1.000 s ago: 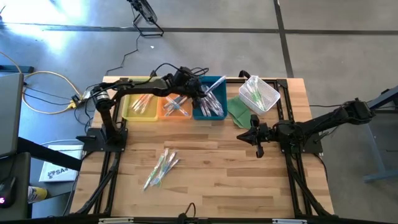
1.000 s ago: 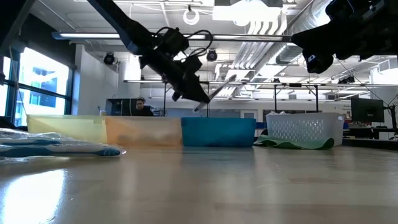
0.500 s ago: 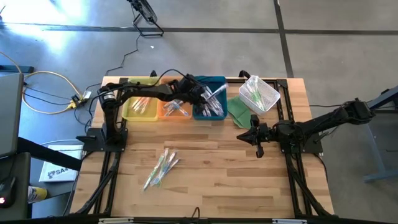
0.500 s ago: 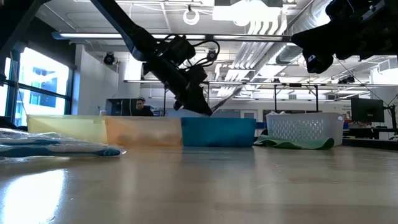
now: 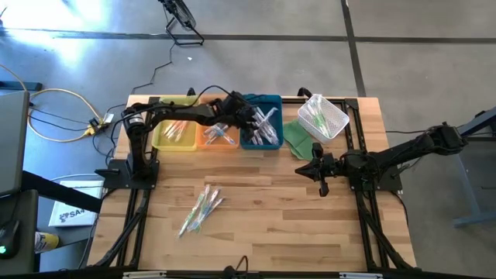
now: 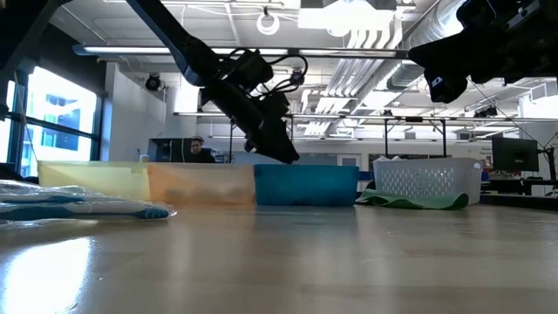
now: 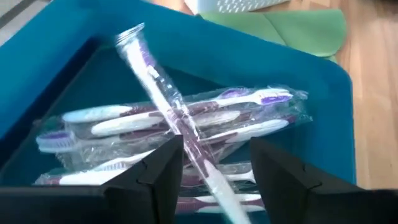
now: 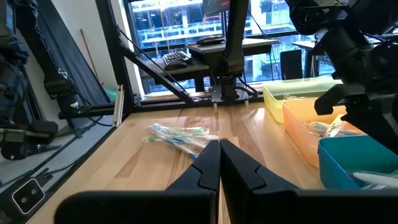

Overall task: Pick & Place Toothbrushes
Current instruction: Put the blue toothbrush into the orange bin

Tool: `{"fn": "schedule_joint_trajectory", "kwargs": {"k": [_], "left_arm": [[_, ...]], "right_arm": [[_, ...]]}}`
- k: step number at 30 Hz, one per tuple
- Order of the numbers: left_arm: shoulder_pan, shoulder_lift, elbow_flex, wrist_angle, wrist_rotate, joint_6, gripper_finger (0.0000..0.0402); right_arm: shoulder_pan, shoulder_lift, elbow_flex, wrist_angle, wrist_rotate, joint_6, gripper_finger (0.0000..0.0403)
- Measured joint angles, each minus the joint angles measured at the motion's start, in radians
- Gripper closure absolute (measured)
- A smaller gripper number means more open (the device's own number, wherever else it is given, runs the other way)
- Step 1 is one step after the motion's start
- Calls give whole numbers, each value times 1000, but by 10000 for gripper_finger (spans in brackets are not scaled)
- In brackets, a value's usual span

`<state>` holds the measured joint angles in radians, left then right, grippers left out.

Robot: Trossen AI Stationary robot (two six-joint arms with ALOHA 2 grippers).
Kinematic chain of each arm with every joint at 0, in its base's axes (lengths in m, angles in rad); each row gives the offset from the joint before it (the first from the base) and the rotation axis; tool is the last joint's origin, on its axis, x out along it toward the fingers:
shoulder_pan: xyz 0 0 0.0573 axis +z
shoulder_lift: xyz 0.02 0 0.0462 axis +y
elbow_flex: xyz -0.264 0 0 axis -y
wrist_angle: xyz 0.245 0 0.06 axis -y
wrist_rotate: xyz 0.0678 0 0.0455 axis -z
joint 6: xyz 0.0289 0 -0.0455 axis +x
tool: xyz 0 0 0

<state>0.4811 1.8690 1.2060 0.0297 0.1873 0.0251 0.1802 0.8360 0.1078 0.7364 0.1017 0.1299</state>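
Note:
My left gripper [image 7: 214,146] hangs open low over the blue tray [image 5: 273,101], which holds several wrapped toothbrushes with white and purple handles. One wrapped toothbrush [image 7: 158,81] runs between its fingers, slanting across the pile, its far end propped on the tray's wall [image 7: 186,56]. In the low view the left gripper [image 6: 283,153] sits just above the tray's rim. My right gripper [image 5: 304,169] waits shut at the table's right, clear of everything. More toothbrushes [image 5: 200,209] lie loose on the table's near left. My left gripper's fingers stand on either side of the slanting toothbrush's handle [image 7: 193,149]. The handle passes close along one finger [image 7: 171,155], and I cannot tell whether they touch. The toothbrush rests on the pile and on the tray's wall.
A yellow tray [image 5: 174,133] and an orange tray [image 5: 218,133] stand left of the blue one along the far edge. A white mesh basket [image 5: 324,116] with toothbrushes and a green cloth [image 5: 296,138] lie at the far right. Bare wood spans the table's middle and near side.
My left gripper has sunk toward the blue tray. The toothbrush that stuck up at a slant from its fingers above the tray's rim has dropped into the tray and no longer shows above the rim in the low view.

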Motion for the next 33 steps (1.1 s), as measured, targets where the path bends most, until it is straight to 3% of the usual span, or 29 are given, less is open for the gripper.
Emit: {"fn": "schedule_joint_trajectory", "kwargs": {"k": [7, 11, 20, 33], "left_arm": [[8, -27, 0, 23, 172, 137, 223], [-25, -97, 0, -70, 199, 227, 242], [-159, -297, 0, -439, -64, 347, 309], [-470, -364, 0, -852, -173, 137, 360]], "right_arm": [[0, 0, 0, 0, 0, 0, 401], [0, 0, 0, 0, 0, 0, 401], [0, 0, 0, 0, 0, 0, 401], [0, 0, 0, 0, 0, 0, 401]]}}
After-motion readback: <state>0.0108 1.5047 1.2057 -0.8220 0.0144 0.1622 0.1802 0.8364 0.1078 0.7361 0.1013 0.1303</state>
